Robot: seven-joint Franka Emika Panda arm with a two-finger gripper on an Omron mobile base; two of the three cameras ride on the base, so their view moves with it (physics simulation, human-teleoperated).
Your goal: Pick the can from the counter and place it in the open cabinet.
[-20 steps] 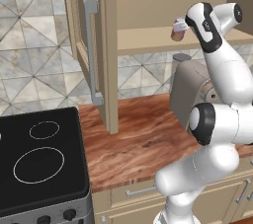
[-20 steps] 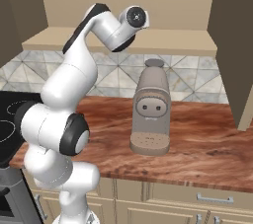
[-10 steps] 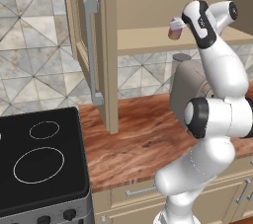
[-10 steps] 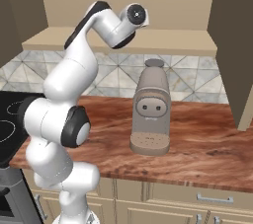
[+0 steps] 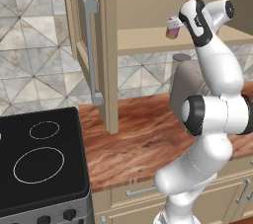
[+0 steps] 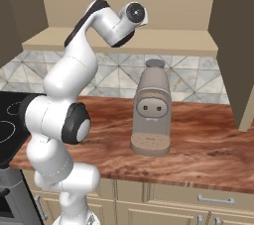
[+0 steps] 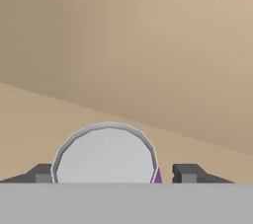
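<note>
Can on the cabinet shelf, jaws loosening.
I see the can (image 5: 172,27) upright between my parted jaws, right finger (image 7: 190,173) clear, on the open cabinet (image 5: 148,45) shelf.

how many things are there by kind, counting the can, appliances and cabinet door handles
can: 1
coffee machine: 1
stove: 1
bar handle: at least 3
total: at least 6

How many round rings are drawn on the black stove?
2. A small ring sits toward the back of the stove, and a big ring sits in front of it. More may lie past the picture's left edge.
</note>
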